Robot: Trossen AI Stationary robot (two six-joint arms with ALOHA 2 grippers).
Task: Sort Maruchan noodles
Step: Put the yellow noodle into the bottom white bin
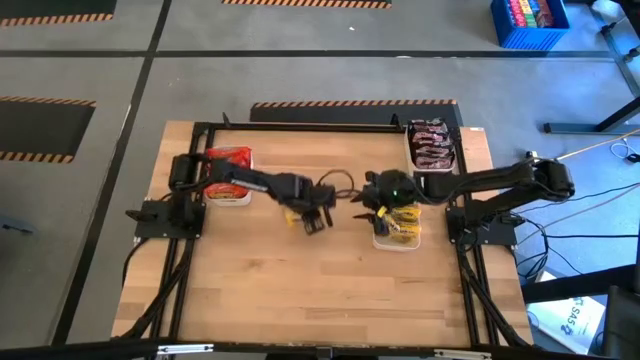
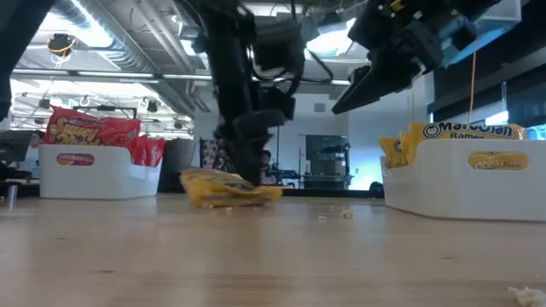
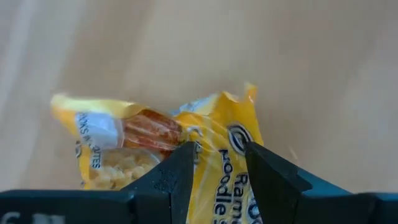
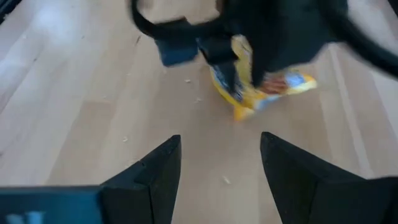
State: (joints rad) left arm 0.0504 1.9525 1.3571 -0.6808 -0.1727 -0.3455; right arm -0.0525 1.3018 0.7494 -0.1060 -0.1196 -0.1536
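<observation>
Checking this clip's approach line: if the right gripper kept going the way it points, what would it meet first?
Probably bare table, then the yellow packet lying under the left gripper; the right gripper is open, and depth is unclear.

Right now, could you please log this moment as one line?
left gripper: part open, over yellow Maruchan packet | right gripper: open, above table

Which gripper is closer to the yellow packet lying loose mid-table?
Left. The left gripper is part open over the yellow packet; the right gripper hangs open beside it, apart.
</observation>
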